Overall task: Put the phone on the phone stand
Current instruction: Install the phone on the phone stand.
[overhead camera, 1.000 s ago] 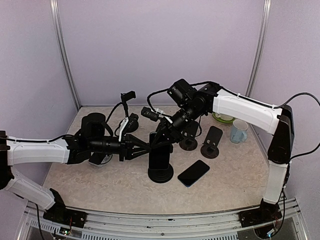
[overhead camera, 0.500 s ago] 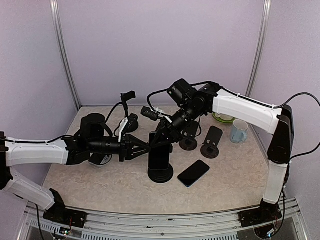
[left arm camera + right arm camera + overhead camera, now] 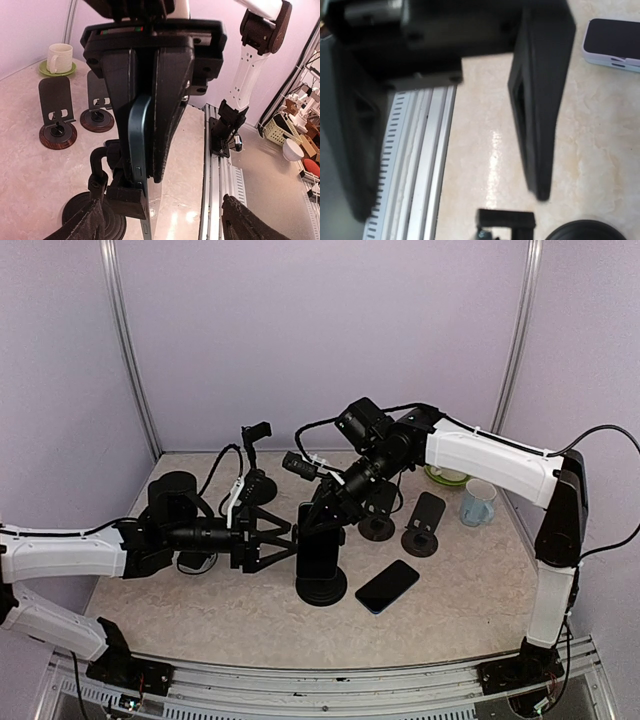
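The left gripper (image 3: 284,540) was fully open, with its two fingers spread wide apart and holding nothing. It hovered just to the left of the phone stand (image 3: 322,589), level with the upright post, and its fingertips were apart from the stand and from the phone (image 3: 320,552). In the left wrist view, both left fingers (image 3: 84,226) appeared only at the bottom corners, well clear of the phone's dark edge (image 3: 139,142). The right gripper (image 3: 326,513) reached down from above and was closed on the upper part of the phone. One black finger (image 3: 119,95) lay against each face, and the thin body was clamped between them. The phone stood upright and edge-on to the left wrist camera, and its lower end sat in the lip of the phone stand (image 3: 125,197) at the middle of the table (image 3: 200,610). The right wrist view was blurred and showed dark finger shapes over pale tabletop. A second phone (image 3: 387,586) lay flat, screen up, just right of the stand's round base. Two small stands (image 3: 425,525) stood behind it, and a mug (image 3: 478,502) stood beside a green saucer (image 3: 446,478) at the far right.
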Controlling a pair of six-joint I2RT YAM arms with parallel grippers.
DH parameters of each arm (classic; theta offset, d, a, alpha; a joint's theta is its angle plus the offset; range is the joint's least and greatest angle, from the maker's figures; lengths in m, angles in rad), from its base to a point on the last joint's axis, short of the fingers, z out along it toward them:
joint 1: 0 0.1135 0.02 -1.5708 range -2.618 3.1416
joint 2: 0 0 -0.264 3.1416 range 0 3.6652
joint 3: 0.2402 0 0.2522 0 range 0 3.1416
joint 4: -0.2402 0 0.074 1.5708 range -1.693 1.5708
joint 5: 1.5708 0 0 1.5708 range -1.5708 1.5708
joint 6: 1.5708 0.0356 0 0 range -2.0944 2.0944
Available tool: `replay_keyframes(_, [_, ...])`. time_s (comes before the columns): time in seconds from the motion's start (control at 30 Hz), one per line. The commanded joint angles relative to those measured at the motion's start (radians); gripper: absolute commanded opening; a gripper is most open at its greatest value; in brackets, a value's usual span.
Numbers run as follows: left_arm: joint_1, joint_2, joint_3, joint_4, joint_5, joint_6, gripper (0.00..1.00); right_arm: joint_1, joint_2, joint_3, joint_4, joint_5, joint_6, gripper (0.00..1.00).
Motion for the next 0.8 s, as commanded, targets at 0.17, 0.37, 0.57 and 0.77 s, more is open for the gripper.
replay_keyframes(0.17, [0.064,-0.057,-0.034,0.072,0.022,-0.059,0.85,-0.043,0.046,-0.056,-0.110,0.203,0.023,0.00])
replay_keyframes(0.37, [0.065,0.023,-0.021,0.112,0.067,-0.089,0.78,-0.041,0.045,-0.058,-0.111,0.208,0.022,0.00])
replay_keyframes(0.57, [0.065,0.082,-0.001,0.145,0.117,-0.097,0.61,-0.040,0.041,-0.074,-0.104,0.219,0.021,0.00])
replay_keyframes(0.77, [0.068,0.102,0.017,0.159,0.136,-0.089,0.52,-0.040,0.045,-0.074,-0.107,0.219,0.019,0.00])
